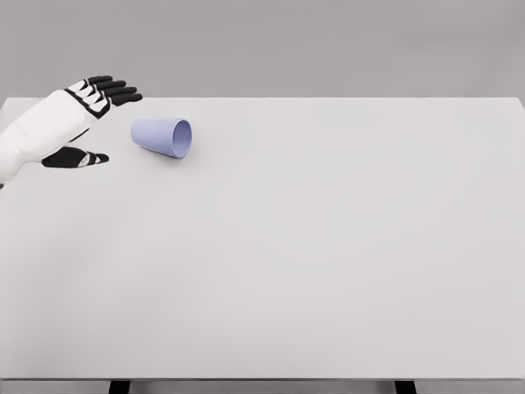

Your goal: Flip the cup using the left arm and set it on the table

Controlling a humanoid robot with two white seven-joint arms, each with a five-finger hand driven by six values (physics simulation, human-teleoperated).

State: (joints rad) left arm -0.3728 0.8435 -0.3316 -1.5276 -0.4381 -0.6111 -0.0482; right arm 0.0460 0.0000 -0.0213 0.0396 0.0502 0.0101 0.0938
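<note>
We see a pale lavender cup (162, 136) lying on its side, mouth toward the lower right, at the far left of the white table (328, 263), left hand (89, 119) just beside it, fingers spread, apparently not touching.

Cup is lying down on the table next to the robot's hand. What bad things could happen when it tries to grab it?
The cup lies on its side, so a nudge from the open left hand might set it rolling across the table instead of into the grip. The hand is at the closed bottom end, apart from the cup, so the fingers may push it away. It also sits near the table's far edge and could be knocked off.
</note>
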